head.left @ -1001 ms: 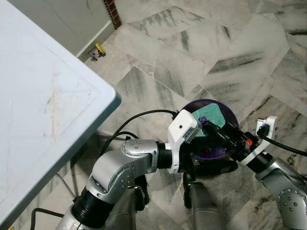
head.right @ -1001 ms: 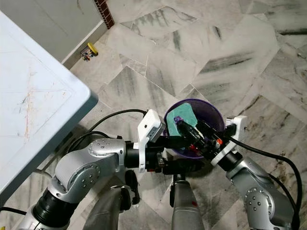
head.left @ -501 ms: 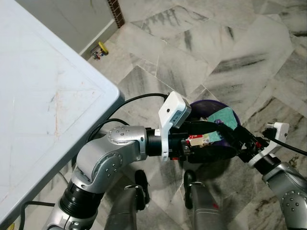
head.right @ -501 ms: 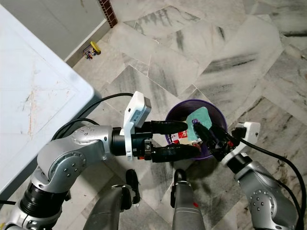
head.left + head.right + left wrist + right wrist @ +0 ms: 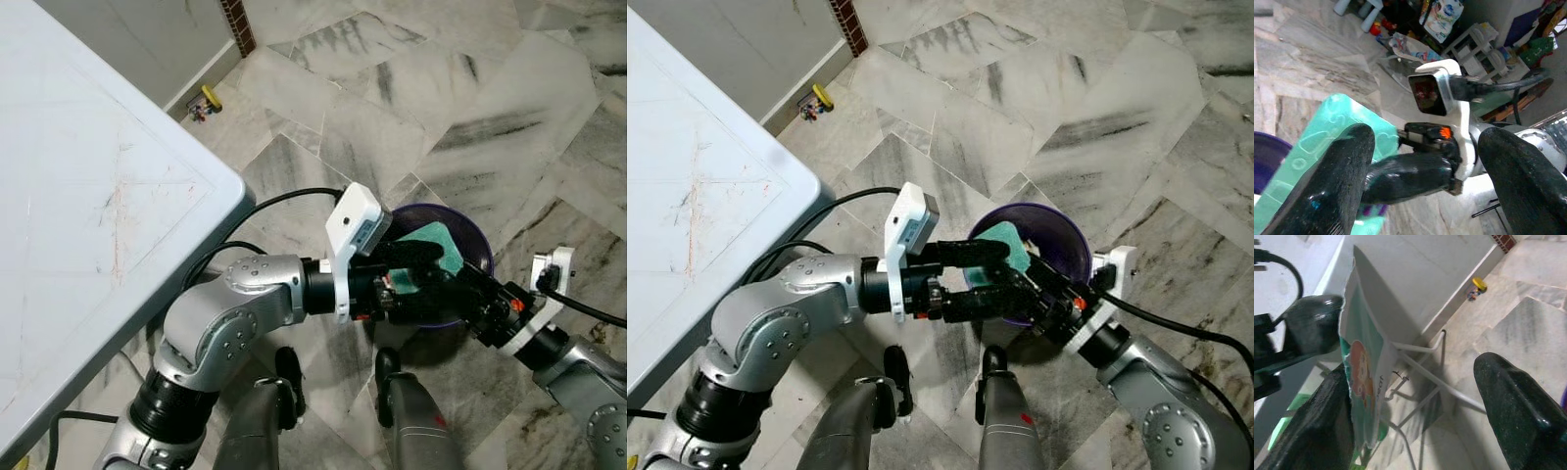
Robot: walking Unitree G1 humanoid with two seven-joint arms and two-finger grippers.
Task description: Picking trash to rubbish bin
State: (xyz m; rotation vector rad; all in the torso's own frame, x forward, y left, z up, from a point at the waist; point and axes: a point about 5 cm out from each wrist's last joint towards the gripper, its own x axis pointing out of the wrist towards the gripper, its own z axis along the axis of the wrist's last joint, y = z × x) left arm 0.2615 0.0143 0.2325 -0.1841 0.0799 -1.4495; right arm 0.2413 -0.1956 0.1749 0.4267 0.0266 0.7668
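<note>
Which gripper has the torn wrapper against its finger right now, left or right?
The right gripper: the torn wrapper lies against one finger. The left gripper holds none.

The bin (image 5: 468, 240) stands on the floor (image 5: 392, 88) right of the table (image 5: 88, 215), both arms meeting over it.

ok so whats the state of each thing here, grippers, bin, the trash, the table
left gripper: open, fingers spread over the bin's near rim
right gripper: open, a torn wrapper lying against one finger, not pinched
purple bin: upright on the floor, no lid
teal tray: above the bin, tilted
white table: standing to the robot's left
small toy: on the floor by the wall
</note>
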